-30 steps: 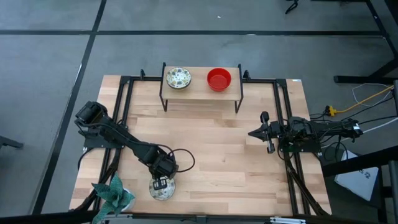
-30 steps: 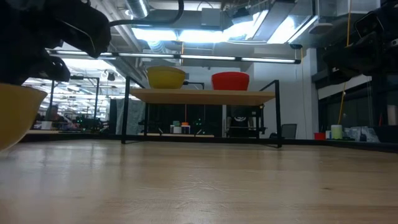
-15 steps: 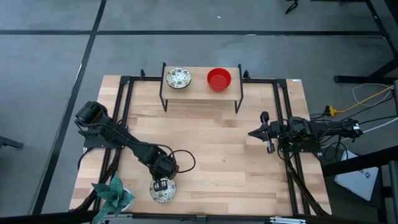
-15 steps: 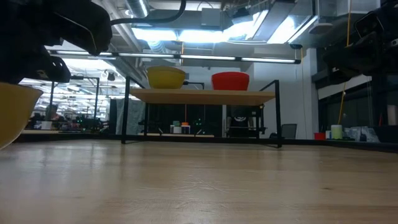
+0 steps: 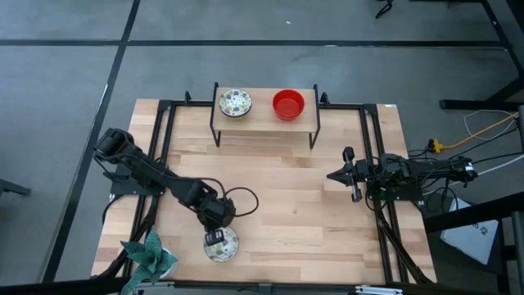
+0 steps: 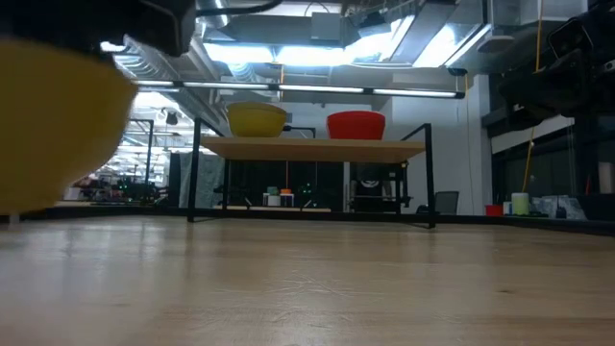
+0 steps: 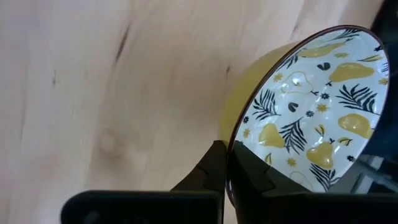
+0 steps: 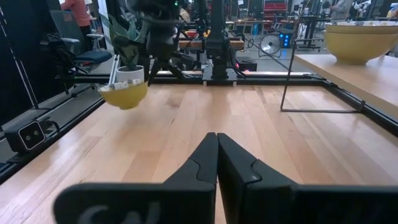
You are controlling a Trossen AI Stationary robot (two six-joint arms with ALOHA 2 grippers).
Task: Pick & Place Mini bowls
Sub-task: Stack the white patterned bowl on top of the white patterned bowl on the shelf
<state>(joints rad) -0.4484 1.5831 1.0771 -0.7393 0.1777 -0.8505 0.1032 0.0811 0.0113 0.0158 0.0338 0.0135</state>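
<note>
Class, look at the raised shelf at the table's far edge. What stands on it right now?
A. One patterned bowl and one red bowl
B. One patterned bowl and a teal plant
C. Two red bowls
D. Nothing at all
A: on the shelf the high view shows a patterned bowl beside a red bowl.

- Patterned bowl (image 5: 221, 243): yellow outside, white inside with yellow pears and dark leaves, tilted, lifted off the table near its front edge.
- Second patterned bowl (image 5: 235, 102): upright on the shelf.
- Red bowl (image 5: 288, 104): upright beside it.
</note>
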